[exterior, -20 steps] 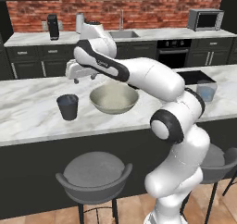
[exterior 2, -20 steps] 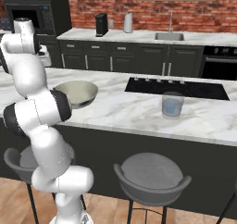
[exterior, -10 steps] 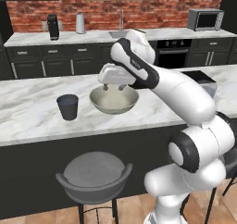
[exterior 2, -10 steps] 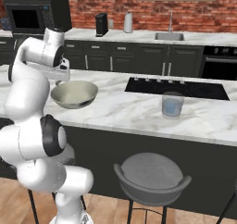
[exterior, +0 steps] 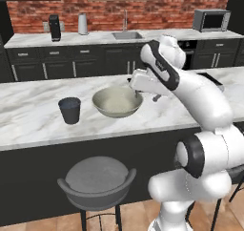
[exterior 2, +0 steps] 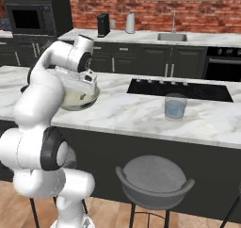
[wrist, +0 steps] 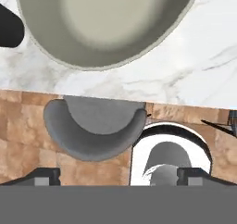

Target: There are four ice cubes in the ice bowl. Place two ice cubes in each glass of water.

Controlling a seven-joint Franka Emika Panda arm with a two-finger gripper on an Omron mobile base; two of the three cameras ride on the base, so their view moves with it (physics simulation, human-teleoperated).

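Stool (exterior: 97, 182) seat, grey and round, sat lowest in the left base frame, before the marble counter (exterior: 28, 115). On that counter at centre stood the ice bowl (exterior: 116, 101), wide, shallow, beige-grey with a smooth rim; no cubes could be made out inside. Left of it stood the dark grey glass (exterior: 70, 110). Above the bowl's right rim hung the gripper (exterior: 145, 92), jaws spread wide, empty. Centre-right in the right base frame stood the pale blue glass (exterior 2: 175, 106).

Home kitchen, rendered. Marble island counter (exterior: 28, 115) with bar stool (exterior: 97, 184), brick backsplash (exterior: 124, 8), sink (exterior: 126, 35), microwave (exterior: 211, 20). Cooktop (exterior 2: 181, 89) and dark cabinets (exterior: 43, 70) too.
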